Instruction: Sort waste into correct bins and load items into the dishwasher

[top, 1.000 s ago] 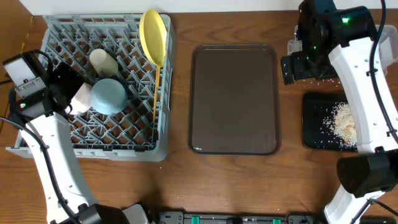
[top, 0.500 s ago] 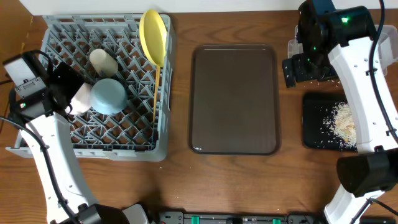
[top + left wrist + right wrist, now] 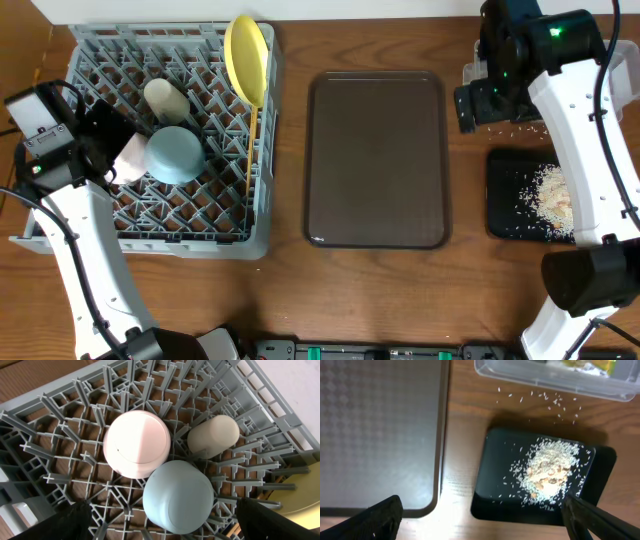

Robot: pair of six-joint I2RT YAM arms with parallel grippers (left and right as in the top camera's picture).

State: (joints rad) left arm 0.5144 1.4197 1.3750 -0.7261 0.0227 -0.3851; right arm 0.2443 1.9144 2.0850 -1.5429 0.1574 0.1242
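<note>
The grey dishwasher rack (image 3: pixel 215 215) holds an upright yellow plate (image 3: pixel 246 58), a white cup (image 3: pixel 166 98), an upturned light blue bowl (image 3: pixel 176 153), a white bowl (image 3: pixel 129 158) and chopsticks (image 3: pixel 251 150). My left gripper (image 3: pixel 102 135) hovers open over the rack's left side. Below it are the white bowl (image 3: pixel 136 444), blue bowl (image 3: pixel 178 496) and cup (image 3: pixel 213 436). My right gripper (image 3: pixel 488 102) hangs open and empty above the table's right side. Rice crumbs (image 3: pixel 547 467) lie heaped in the black tray (image 3: pixel 492 490). The clear tub (image 3: pixel 540 377) holds a green-yellow wrapper (image 3: pixel 592 364).
A large brown serving tray (image 3: pixel 376 158) lies bare in the middle, between the rack and the bins. Loose rice grains (image 3: pixel 552 402) are scattered on the wood between the clear tub and the black tray. The right arm hides most of the tub from overhead.
My right gripper has edged slightly toward the far side of the table. The left arm and all the dishes are unchanged.
</note>
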